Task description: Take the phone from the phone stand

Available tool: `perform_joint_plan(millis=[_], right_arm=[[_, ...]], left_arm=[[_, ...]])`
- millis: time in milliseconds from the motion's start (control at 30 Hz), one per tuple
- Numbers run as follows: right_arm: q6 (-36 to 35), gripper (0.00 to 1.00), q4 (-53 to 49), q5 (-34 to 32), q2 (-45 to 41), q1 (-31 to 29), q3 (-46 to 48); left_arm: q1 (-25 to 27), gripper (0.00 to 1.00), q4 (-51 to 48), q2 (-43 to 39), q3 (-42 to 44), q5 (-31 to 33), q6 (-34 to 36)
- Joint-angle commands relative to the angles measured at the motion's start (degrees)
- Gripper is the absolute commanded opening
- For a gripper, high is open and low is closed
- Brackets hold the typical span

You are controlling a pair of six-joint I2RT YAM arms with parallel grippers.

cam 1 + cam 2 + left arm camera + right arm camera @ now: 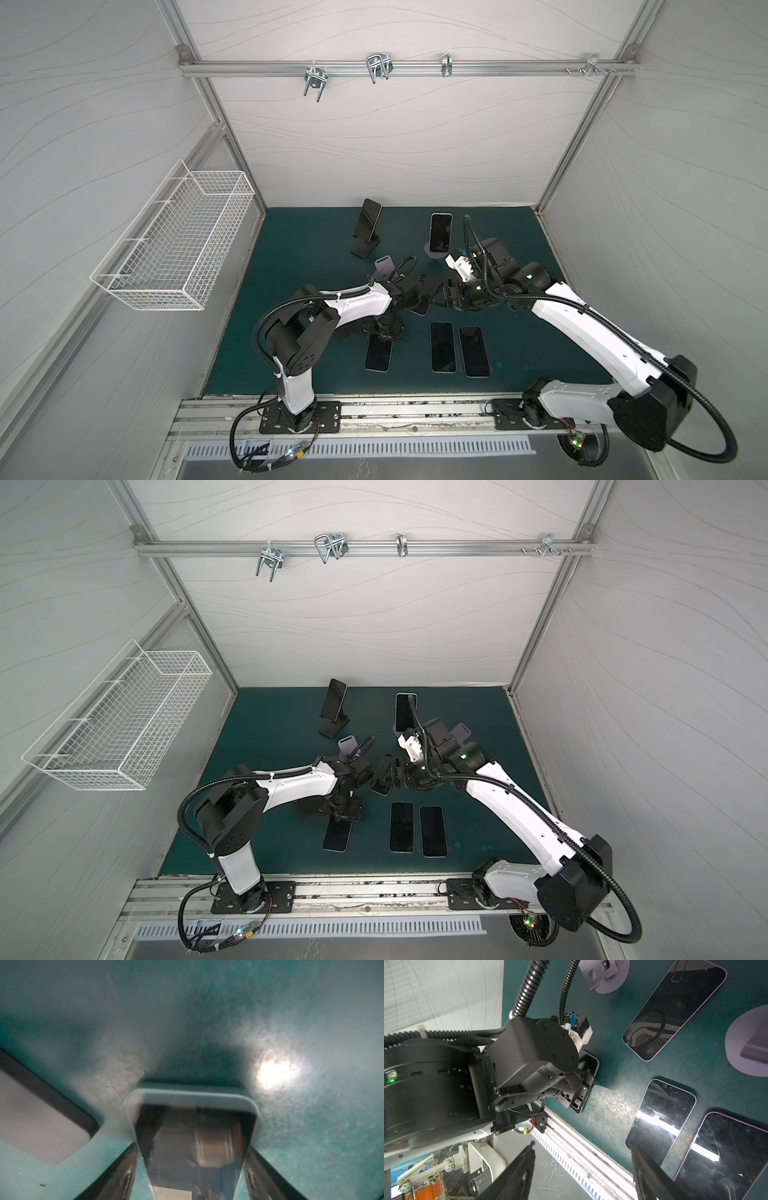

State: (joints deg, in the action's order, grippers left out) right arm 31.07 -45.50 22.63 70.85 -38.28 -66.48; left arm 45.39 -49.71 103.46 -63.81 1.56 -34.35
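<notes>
A dark phone (193,1126) lies flat on the green mat (187,1022). My left gripper (192,1148) points down over it, open, its fingers (124,1172) either side with mat showing in the gaps. Both top views show this phone (378,357) (337,837) under the left gripper (384,332). An empty lavender phone stand (384,266) is just behind the left wrist. My right gripper (584,1146) hangs open with nothing between its fingers, near mid-mat (436,293).
A black stand at the back left holds a phone (368,226). Another phone (440,237) stands at the back middle over a lavender base (434,255). Three phones (442,347) (473,351) lie flat near the front, one (422,309) under the grippers. A wire basket (174,241) hangs on the left wall.
</notes>
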Motion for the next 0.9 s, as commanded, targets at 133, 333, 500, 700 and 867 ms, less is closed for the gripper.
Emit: perform_joint_plan(millis=[133, 333, 500, 700, 867], right_arm=[[-1.63, 0.74, -1.79, 1.96, 0.99, 0.15, -1.3], [-1.18, 0.74, -2.67, 2.89, 1.92, 0.27, -2.1], [-0.3, 0.74, -2.71, 2.64, 1.9, 0.29, -2.03], [0.81, 0.74, -3.11, 0.97, 1.75, 0.05, -3.42], [1.28, 0.74, -4.66, -2.38, 2.84, -0.29, -7.47]], left_arm=[[0.43, 0.86, 3.66, 3.18, 1.37, -1.53, -1.48], [0.41, 0.9, 1.73, -0.05, 0.43, 0.0, -1.77], [0.43, 0.95, -0.35, -5.04, -0.81, 2.89, -1.51], [0.42, 0.98, -3.46, -13.13, -2.39, 6.85, -1.69], [0.36, 0.98, -4.62, -19.27, -3.1, 8.69, -1.41]])
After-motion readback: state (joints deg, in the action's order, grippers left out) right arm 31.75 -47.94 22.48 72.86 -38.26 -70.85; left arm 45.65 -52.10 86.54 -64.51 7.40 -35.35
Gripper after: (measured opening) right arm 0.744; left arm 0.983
